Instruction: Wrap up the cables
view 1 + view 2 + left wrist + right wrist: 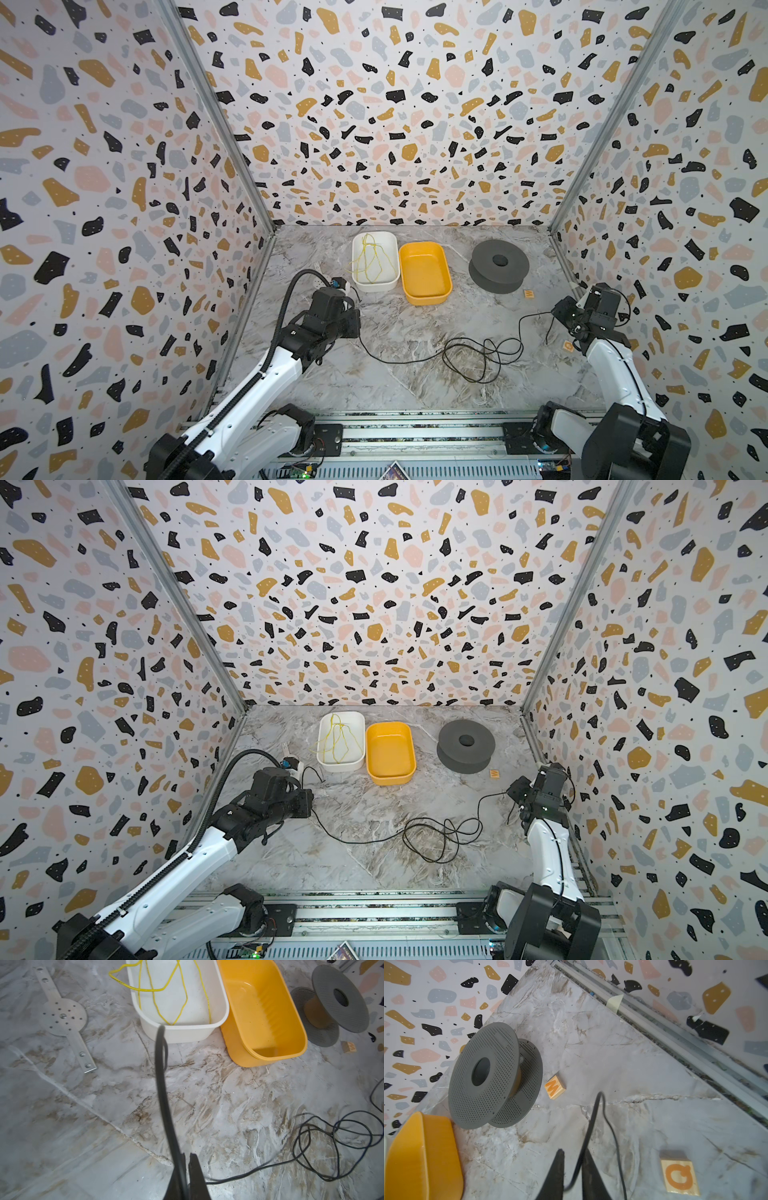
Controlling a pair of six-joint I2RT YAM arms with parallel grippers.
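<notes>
The thin black cord [478,357] lies in loose loops on the marble table [374,395] between the arms. Only the wrist views show the grips. The left gripper [187,1158] is clamped on the cord. The right gripper [574,1152] stands slightly parted, the cord running loose between its fingers.

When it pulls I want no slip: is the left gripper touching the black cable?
Touching. The left wrist view shows the black cable running down between the left gripper and its shut fingers, pinched there with no gap visible.
</notes>
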